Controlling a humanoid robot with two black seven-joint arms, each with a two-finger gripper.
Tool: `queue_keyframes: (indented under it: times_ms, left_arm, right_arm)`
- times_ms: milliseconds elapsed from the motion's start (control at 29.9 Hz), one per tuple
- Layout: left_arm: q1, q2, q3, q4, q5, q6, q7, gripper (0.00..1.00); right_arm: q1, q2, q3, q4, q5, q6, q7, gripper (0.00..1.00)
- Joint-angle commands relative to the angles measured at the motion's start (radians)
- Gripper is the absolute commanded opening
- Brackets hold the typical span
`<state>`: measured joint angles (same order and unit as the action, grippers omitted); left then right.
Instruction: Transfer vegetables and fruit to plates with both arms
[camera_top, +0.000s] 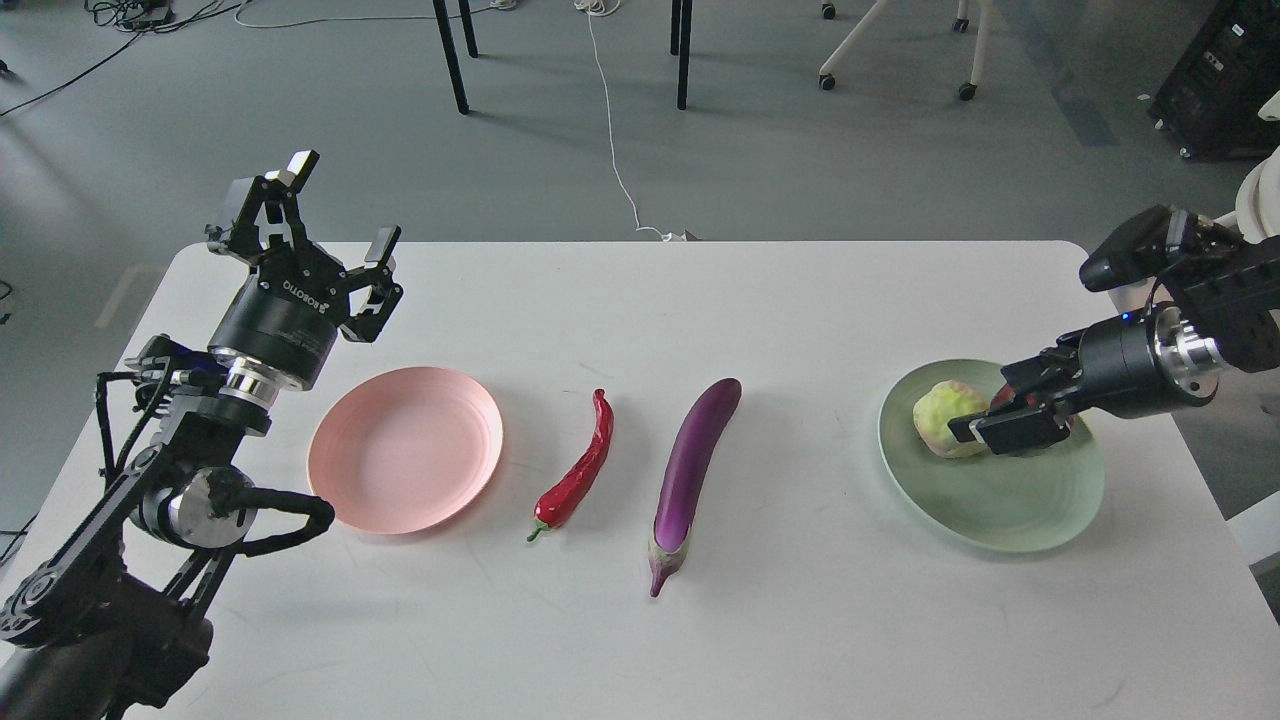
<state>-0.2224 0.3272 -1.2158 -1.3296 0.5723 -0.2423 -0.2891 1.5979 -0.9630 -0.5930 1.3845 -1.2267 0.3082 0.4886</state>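
My right gripper (985, 403) has let go of the yellow-green lumpy fruit (940, 418), which sits low on the far left part of the mint green plate (1000, 510). The dark red fruit (1001, 396) is on the same plate, mostly hidden behind the gripper. The red chili (580, 468) and the purple eggplant (690, 470) lie side by side on the table's middle. The pink plate (405, 450) is empty at the left. My left gripper (343, 205) is open and empty, raised behind the pink plate's far left.
The white table (800, 620) has its far edge just behind my left gripper and its right edge close to the green plate. Table and chair legs (682, 55), a white cable (610, 130) and a black cabinet (1225, 75) are on the floor beyond.
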Motion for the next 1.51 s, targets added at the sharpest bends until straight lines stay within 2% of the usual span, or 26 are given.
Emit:
queue_keyframes:
  times_ms: [0, 167, 368, 435, 535, 569, 636, 736, 870, 970, 1238, 1472]
  left_arm:
    - [-0.005, 0.023, 0.015, -0.013, 0.009, -0.002, 0.004, 0.99]
    - [-0.009, 0.059, 0.044, -0.066, 0.059, 0.000, 0.007, 0.99]
    - [-0.017, 0.096, 0.125, -0.160, 0.423, 0.000, 0.013, 0.99]
    - [-0.044, 0.095, 0.160, -0.174, 0.573, 0.000, 0.021, 0.99]
    - [-0.132, 0.098, 0.274, -0.169, 0.791, 0.000, 0.053, 0.99]
    - [-0.173, 0.099, 0.326, -0.163, 0.878, 0.000, 0.059, 0.99]
    - [-0.233, 0.102, 0.396, -0.151, 0.992, -0.002, 0.060, 0.99]
    - [-0.394, 0.104, 0.589, -0.060, 1.228, -0.014, 0.059, 0.99]
    - [-0.535, 0.098, 0.786, 0.036, 1.282, -0.054, 0.077, 0.99]
    - [-0.555, 0.096, 0.866, 0.078, 1.285, -0.077, 0.114, 0.99]
    - [-0.548, 0.104, 0.961, 0.104, 1.288, -0.147, 0.179, 0.99]
    - [-0.543, 0.095, 0.961, 0.112, 1.292, -0.150, 0.182, 0.99]
  right_arm:
    - [-0.122, -0.033, 0.139, 0.001, 0.390, -0.003, 0.000, 0.98]
    - [-0.366, -0.023, 0.372, -0.022, 0.907, -0.044, 0.000, 0.98]
    - [-0.613, 0.009, 0.652, -0.172, 1.288, -0.034, 0.000, 0.99]
    - [-0.685, 0.033, 0.738, -0.263, 1.371, 0.021, 0.000, 0.99]
    - [-0.759, 0.090, 0.808, -0.398, 1.420, 0.167, 0.000, 0.99]
    - [-0.777, 0.114, 0.821, -0.439, 1.423, 0.180, 0.000, 0.99]
    - [-0.792, 0.138, 0.834, -0.478, 1.423, 0.180, 0.000, 0.99]
    - [-0.808, 0.159, 0.840, -0.495, 1.423, 0.180, 0.000, 0.99]
    - [-0.806, 0.164, 0.843, -0.495, 1.423, 0.180, 0.000, 0.99]
    - [-0.809, 0.158, 0.843, -0.495, 1.423, 0.180, 0.000, 0.99]
    - [-0.812, 0.159, 0.846, -0.496, 1.423, 0.180, 0.000, 0.99]
    - [-0.817, 0.159, 0.846, -0.496, 1.422, 0.180, 0.000, 0.99]
